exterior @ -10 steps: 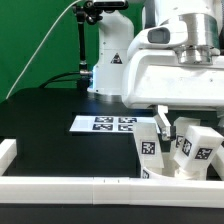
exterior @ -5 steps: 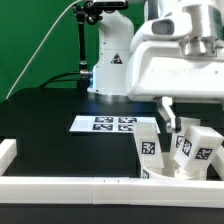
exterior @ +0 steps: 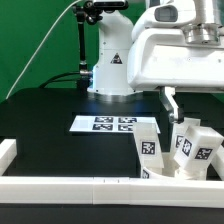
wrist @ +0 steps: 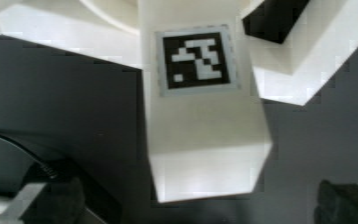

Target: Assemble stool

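Observation:
Three white blocky legs with black-and-white tags stand close together at the exterior view's lower right: one (exterior: 148, 146) nearer the middle, two (exterior: 185, 140) (exterior: 206, 150) further right. They rest in or against the low white seat (exterior: 156, 173). My gripper (exterior: 172, 104) hangs above them, open and holding nothing, clear of the leg tops. In the wrist view one tagged leg (wrist: 206, 110) lies between my spread dark fingers (wrist: 23, 202), touching neither. More white stool pieces (wrist: 87, 30) show beyond it.
The marker board (exterior: 105, 124) lies flat on the black table behind the legs. White border rails run along the front (exterior: 70, 186) and the exterior view's left (exterior: 8, 152). The arm's base (exterior: 108, 62) stands at the back before a green screen.
My gripper has risen off the legs and drifted toward the exterior view's right. The legs stay where they were.

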`<state>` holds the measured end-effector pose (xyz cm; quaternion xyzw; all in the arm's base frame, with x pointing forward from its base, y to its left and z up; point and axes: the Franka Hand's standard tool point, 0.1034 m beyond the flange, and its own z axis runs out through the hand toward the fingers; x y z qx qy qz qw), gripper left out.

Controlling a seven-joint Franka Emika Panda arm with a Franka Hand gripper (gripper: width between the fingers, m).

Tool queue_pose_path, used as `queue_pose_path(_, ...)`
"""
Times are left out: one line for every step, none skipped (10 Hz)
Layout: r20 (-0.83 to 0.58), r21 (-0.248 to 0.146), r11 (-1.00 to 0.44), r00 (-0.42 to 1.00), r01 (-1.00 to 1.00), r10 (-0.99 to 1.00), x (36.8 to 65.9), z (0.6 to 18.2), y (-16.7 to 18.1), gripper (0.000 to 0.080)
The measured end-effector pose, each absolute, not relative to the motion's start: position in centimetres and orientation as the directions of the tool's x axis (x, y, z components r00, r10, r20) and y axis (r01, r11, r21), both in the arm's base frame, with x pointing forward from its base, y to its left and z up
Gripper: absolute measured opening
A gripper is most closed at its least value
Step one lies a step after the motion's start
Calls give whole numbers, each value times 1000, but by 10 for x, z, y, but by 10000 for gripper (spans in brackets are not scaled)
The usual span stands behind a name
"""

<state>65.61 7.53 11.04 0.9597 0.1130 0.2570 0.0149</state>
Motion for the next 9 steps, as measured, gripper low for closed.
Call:
queue_pose_path(470, 85, -974, 853, 211, 226, 655, 108, 73, 649)
queue_pose_path(374, 50, -974, 900, 222, 224, 651, 106, 76, 649)
queue_pose_path(318, 27, -975, 923, 219, 217, 653, 107, 79, 649)
queue_pose_path(277, 15, -975, 936, 222, 217, 652, 105, 80, 649)
queue_pose_path(188, -11, -976, 959, 217, 211, 646, 101, 82, 649)
queue_pose_path(124, -24, -975, 969, 220, 215, 646, 101, 83, 649)
queue_pose_path(93, -29, -974, 971, 224, 221, 647, 99, 84, 649)
queue_pose_path(86, -29, -975, 972, 221, 218, 646, 95, 81, 649)
queue_pose_path(94, -24, -974, 971, 224, 221, 646, 92, 75, 649)
